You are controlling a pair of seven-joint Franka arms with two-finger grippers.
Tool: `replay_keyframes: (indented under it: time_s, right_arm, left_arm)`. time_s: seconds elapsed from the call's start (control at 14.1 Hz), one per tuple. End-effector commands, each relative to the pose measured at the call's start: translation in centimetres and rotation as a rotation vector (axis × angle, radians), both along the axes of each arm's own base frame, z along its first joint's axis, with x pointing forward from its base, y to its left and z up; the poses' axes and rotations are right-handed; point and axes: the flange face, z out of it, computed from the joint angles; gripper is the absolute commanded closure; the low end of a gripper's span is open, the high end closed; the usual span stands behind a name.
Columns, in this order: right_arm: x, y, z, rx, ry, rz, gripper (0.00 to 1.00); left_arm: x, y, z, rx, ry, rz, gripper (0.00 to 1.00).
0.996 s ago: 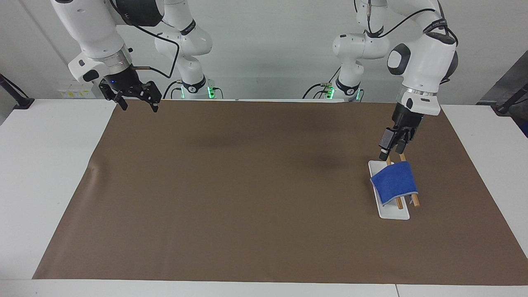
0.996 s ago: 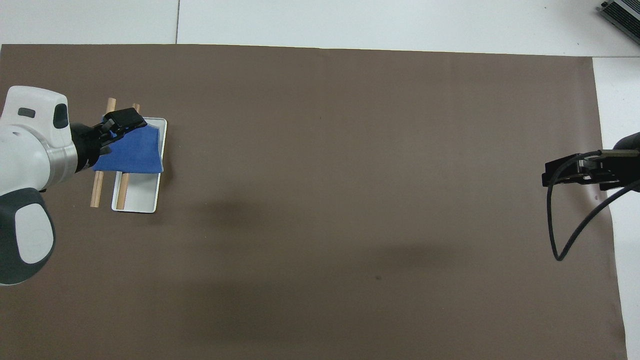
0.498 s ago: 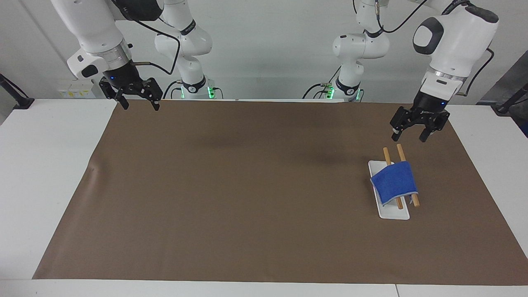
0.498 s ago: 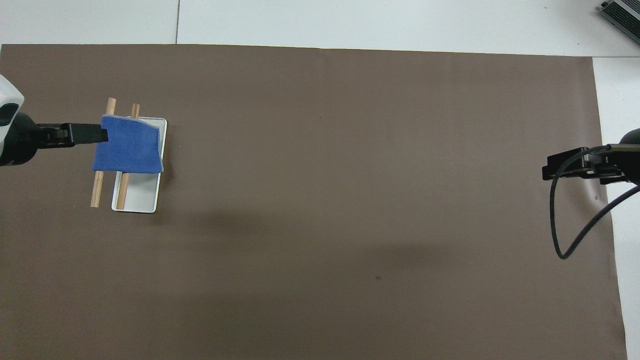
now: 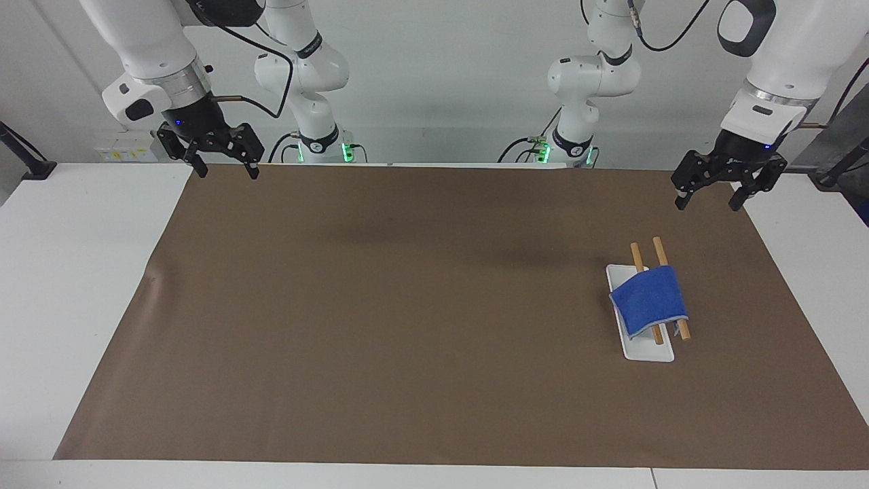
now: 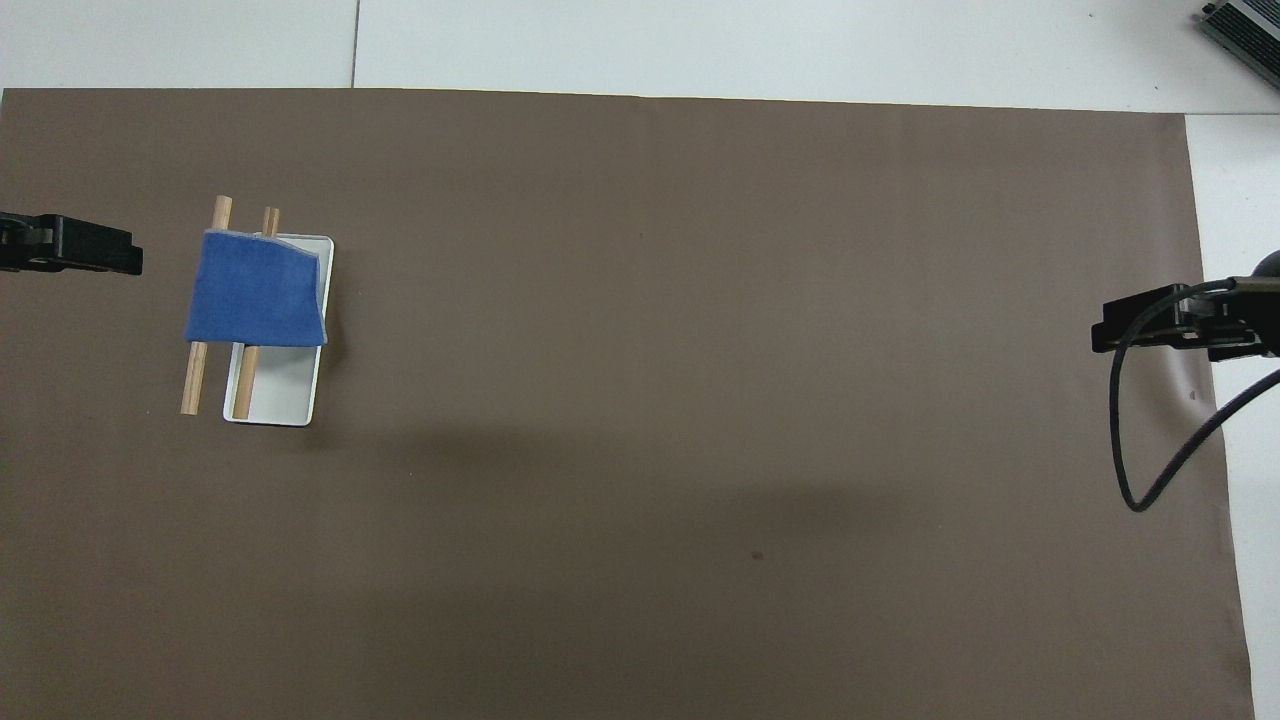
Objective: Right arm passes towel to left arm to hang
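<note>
The bright-blue towel (image 5: 650, 299) hangs draped over two wooden rods (image 5: 656, 250), one on a white tray (image 5: 650, 351) and one beside it, toward the left arm's end of the table. It also shows in the overhead view (image 6: 258, 290). My left gripper (image 5: 707, 202) is open and empty, raised over the brown mat's edge, well apart from the towel; the overhead view shows it (image 6: 90, 250) beside the rods. My right gripper (image 5: 227, 173) is open and empty, raised over the mat's edge at the right arm's end, and also shows in the overhead view (image 6: 1150, 325).
A brown mat (image 5: 407, 305) covers most of the white table (image 5: 75, 272). A black cable (image 6: 1130, 480) loops down from the right gripper. Both arm bases stand at the table's robot edge.
My left gripper has risen from just above the rods and drawn back toward its end of the table, its fingers still spread. The towel stays on the rods. The right gripper barely shifted.
</note>
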Motion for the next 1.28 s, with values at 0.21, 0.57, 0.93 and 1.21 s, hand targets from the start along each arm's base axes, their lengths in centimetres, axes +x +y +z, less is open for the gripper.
replay_keyframes:
  time_s: [0.21, 0.57, 0.93, 1.21]
  right_arm:
    - [-0.2, -0.5, -0.1, -0.007, 0.018, -0.009, 0.00]
    - [-0.3, -0.7, -0.2, -0.021, 0.020, -0.002, 0.00]
    - [-0.4, -0.9, -0.5, -0.018, 0.026, -0.003, 0.00]
    - [-0.4, -0.7, -0.5, -0.010, 0.027, 0.001, 0.00]
  left_arm:
    - [-2.6, 0.4, 0.5, 0.020, 0.145, -0.121, 0.00]
    - [-4.5, 0.3, -1.3, 0.011, 0.192, -0.102, 0.00]
    - [-4.0, -0.2, -0.9, 0.013, 0.166, -0.103, 0.00]
    - [-4.2, -0.2, 0.0, 0.024, 0.150, -0.099, 0.00]
